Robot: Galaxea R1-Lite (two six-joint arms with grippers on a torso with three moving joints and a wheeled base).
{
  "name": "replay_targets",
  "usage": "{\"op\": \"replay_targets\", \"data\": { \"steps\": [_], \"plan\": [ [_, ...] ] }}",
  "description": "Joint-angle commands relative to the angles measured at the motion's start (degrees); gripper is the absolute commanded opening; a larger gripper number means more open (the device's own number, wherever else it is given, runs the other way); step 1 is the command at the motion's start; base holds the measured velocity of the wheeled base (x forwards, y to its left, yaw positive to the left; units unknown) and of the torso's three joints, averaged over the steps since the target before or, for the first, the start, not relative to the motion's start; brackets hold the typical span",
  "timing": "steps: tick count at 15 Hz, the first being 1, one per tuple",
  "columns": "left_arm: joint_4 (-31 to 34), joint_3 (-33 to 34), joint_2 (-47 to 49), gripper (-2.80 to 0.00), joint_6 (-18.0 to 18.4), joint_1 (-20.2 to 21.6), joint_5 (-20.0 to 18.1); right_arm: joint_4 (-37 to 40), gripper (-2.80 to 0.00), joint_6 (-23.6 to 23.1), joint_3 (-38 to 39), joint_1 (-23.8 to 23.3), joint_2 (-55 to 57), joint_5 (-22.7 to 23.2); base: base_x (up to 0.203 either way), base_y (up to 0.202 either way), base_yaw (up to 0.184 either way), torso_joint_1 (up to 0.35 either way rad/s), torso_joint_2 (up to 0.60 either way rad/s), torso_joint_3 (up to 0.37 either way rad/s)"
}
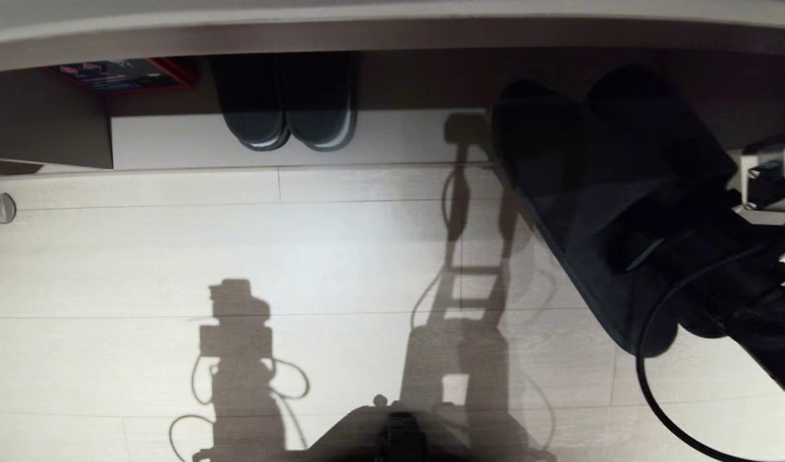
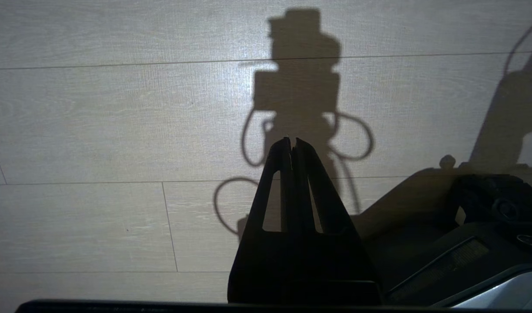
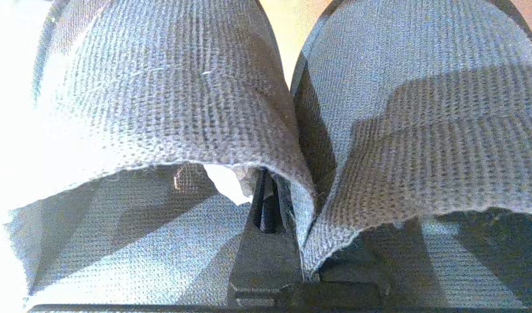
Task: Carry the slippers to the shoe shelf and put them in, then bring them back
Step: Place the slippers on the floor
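Fingers of right gripper (image 3: 268, 204) clamp both flat dark-grey fabric slippers (image 1: 597, 192); draw them back out of taupe shoe shelf (image 1: 405, 138) at 12 o'clock, keep level

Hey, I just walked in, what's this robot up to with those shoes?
The right end effector is shut on the inner edges of a pair of flat dark grey fabric slippers, holding them off the pale wood-plank floor in front of the low taupe shoe shelf. A chunkier black pair with white-edged soles already sits inside the shelf. The left end effector hangs shut and idle over the floor.
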Motion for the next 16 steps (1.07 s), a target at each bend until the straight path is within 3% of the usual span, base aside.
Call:
{"op": "replay_targets", "data": {
  "steps": [1, 8, 13, 16],
  "plan": [
    [0.0, 0.01, 0.0, -2.8, -0.04, 0.0, 0.01, 2.9, -2.8, -0.08, 3.46, 0.8, -10.62, -0.6, 0.0, 0.0, 0.0, 0.0, 0.0, 0.0],
    [0.0, 0.09, 0.0, -2.8, -0.04, 0.08, 0.01, 38.14, -2.8, 1.55, 8.44, -1.54, -42.02, -1.17, 0.0, 0.0, 0.0, 0.0, 0.0, 0.0],
    [0.0, 0.05, 0.0, -2.8, 0.05, 0.0, 0.01, 54.57, -2.8, 5.88, 7.86, -13.02, -54.81, 3.48, 0.0, 0.0, 0.0, 0.0, 0.0, 0.0],
    [0.0, 0.08, 0.0, -2.8, 0.05, 0.0, 0.01, 58.17, -2.8, 8.73, 7.62, -19.04, -59.65, 6.77, 0.0, 0.0, 0.0, 0.0, 0.0, 0.0]
  ]
}}
